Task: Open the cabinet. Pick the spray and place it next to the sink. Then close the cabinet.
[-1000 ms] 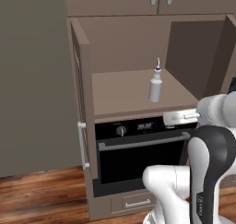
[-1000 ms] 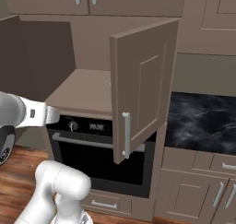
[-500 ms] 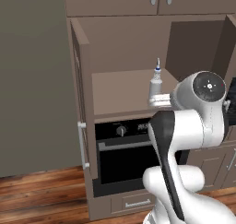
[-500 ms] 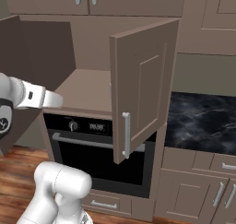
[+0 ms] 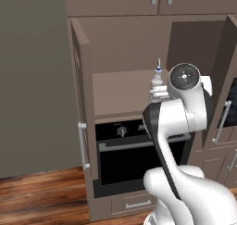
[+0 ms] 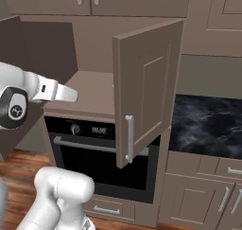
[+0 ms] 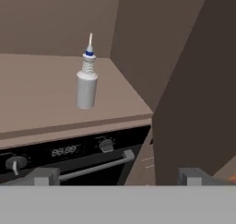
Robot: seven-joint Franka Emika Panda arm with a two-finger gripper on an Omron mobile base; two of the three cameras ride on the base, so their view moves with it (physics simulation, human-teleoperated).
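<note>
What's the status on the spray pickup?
Claw open, empty, short of the spray. Spray upright on the cabinet shelf, both doors open. Right door close beside the approach; nothing between claw and spray.

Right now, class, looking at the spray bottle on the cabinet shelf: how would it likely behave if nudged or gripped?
The spray stands upright, tall and slim on a narrow base, so a sideways nudge would probably tip it. Its round body would likely roll once down. The thin nozzle looks delicate; gripping the body seems safer.
</note>
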